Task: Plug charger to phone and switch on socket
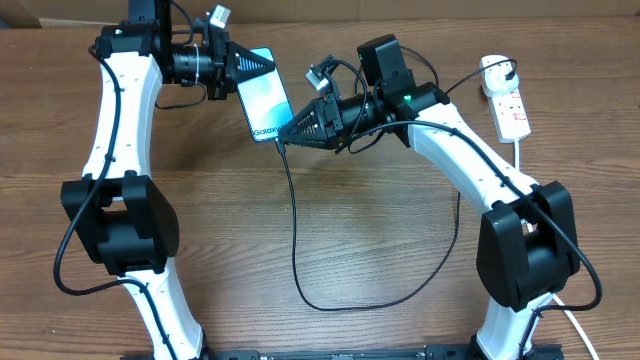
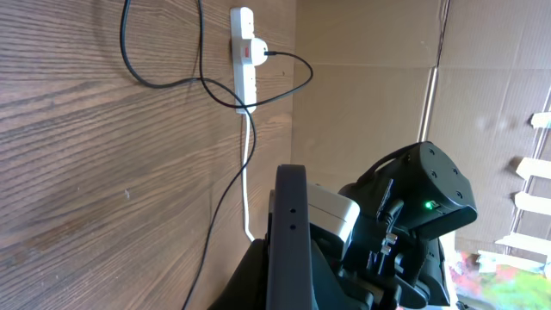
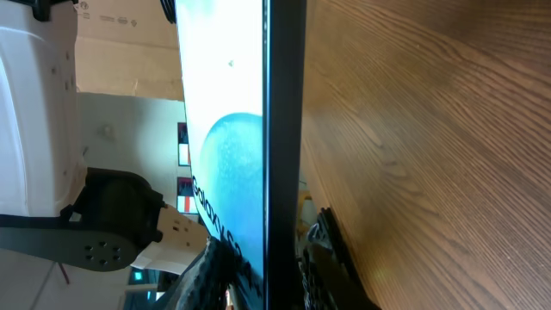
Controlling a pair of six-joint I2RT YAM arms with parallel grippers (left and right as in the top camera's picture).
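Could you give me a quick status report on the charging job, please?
Left tool shut on slim blue-screen smartphone. Right tool at its lower end, grip unclear. Thin black charger cable trails from there toward white power strip. Nothing blocking.

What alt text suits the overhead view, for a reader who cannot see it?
The left gripper holds the phone above a wooden table while the right gripper sits at its lower end. The charger's black cable loops across the table to the white socket.

Overhead looks down; both wrist views share the phone (image 3: 225, 112).
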